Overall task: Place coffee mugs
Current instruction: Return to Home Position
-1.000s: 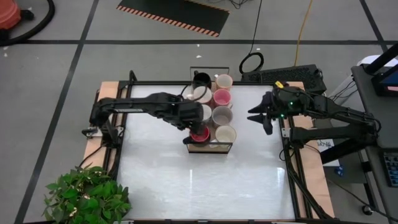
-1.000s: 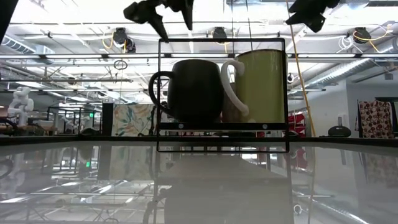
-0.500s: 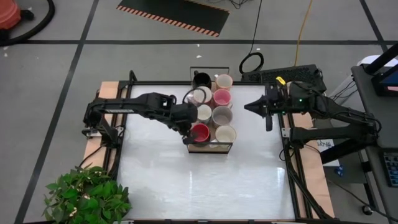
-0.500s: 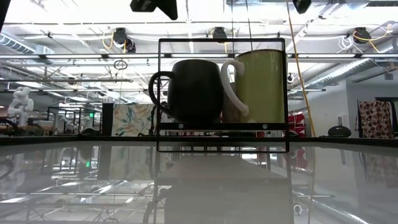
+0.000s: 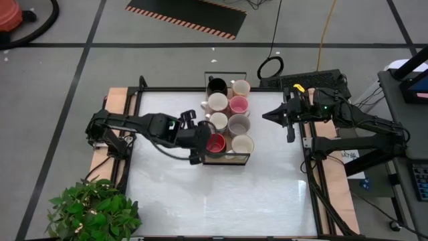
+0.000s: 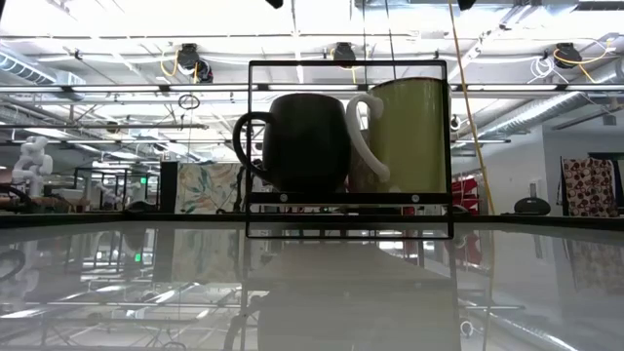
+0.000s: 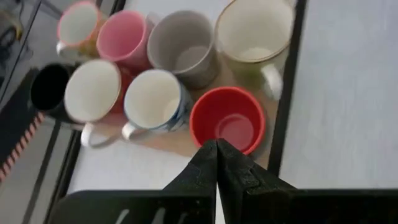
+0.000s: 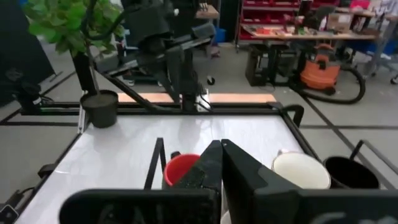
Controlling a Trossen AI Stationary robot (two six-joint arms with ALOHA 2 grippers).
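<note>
Several coffee mugs stand upright in two rows on a wooden tray (image 5: 226, 158) with a black wire frame, mid-table: black (image 5: 217, 85), pink (image 5: 239, 105), grey (image 5: 239, 124), red (image 5: 215, 142) and cream or white ones (image 5: 243, 144). My left gripper (image 5: 202, 139) is shut and hovers high beside the red mug (image 7: 227, 122), on the tray's left side, holding nothing. My right gripper (image 5: 267, 115) is shut and hangs in the air right of the tray, pointing at it, with nothing in it. In the low view only the tray's frame (image 6: 348, 64) and two mugs show.
A potted plant (image 5: 92, 213) stands at the table's near left corner. Bare white tabletop (image 5: 221, 194) lies between the tray and the near edge. The table's black frame rails (image 5: 309, 174) run along its sides.
Both grippers have shut and risen out of the low view. My left gripper has risen a little, staying beside the red mug. My right gripper has shifted slightly toward the far edge. The mugs have stayed in place.
</note>
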